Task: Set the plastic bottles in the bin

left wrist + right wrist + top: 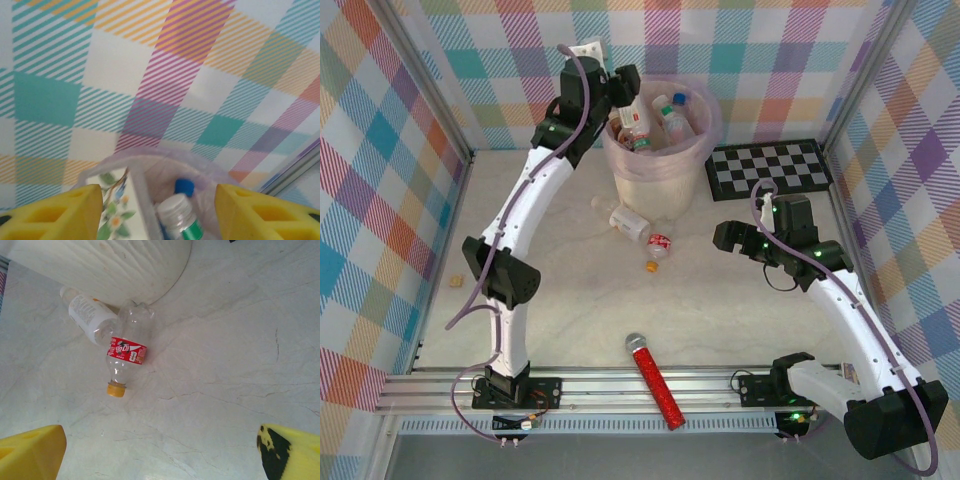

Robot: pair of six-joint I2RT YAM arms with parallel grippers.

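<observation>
A cream, pink-lined bin (pixel 656 185) stands near the table's (pixel 570 310) far edge, with several plastic bottles (pixel 672 122) inside. The left gripper (pixel 620 92) hovers over its left rim, jaws partly apart and gripping nothing I can see; this looks like a drop-off. The right gripper (pixel 725 238), wide open and empty, hangs beside 2 more lying against the bin's near side. The red-labelled bottle (pixel 658 243) looks next and needs a descent astride it. A checkerboard (pixel 770 167) at the far right corner and a red microphone (pixel 656 380) at the near edge obstruct nothing.
</observation>
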